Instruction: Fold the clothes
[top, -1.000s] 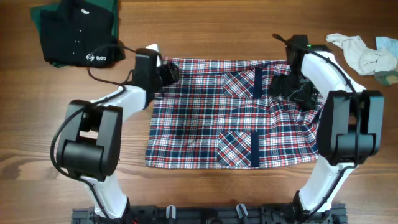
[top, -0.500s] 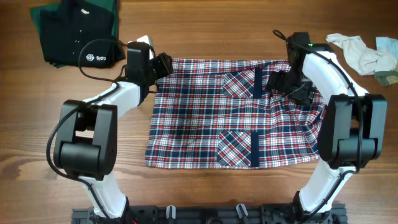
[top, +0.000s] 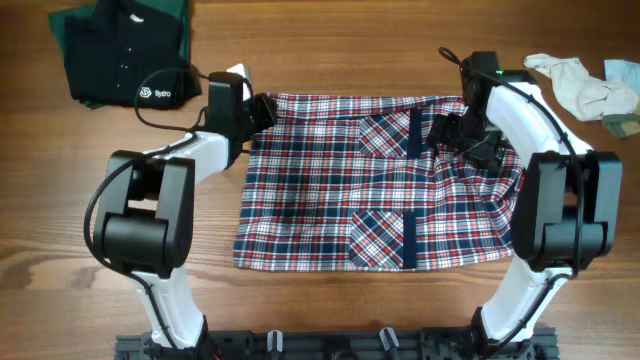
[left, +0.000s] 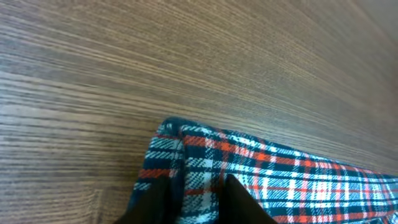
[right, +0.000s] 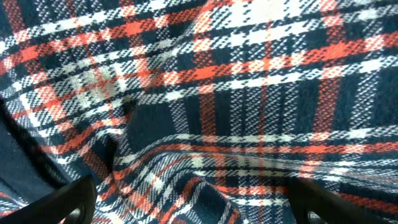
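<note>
The clothes (top: 380, 185), a red, white and navy plaid shirt with two patch pockets and navy trim, lie spread flat across the middle of the table. My left gripper (top: 262, 108) is at the shirt's far left corner. In the left wrist view the clothes (left: 280, 186) have a strip of that corner between the two closing dark fingers (left: 158, 202) of the left gripper (left: 199, 202). My right gripper (top: 450, 135) is low over the far right part. In the right wrist view it (right: 186, 205) stands wide open astride a raised wrinkle of the clothes (right: 217, 93).
A black garment with a white logo (top: 125, 55) lies at the back left, with a thin cable (top: 160, 118) running past it to the left arm. A small off-white and pale green cloth (top: 585, 85) lies at the back right. Bare wood table (top: 330, 50) surrounds the shirt.
The left gripper has shifted slightly at the shirt's far left corner and its jaws have narrowed around the fabric. The right arm has barely moved and stays open.
</note>
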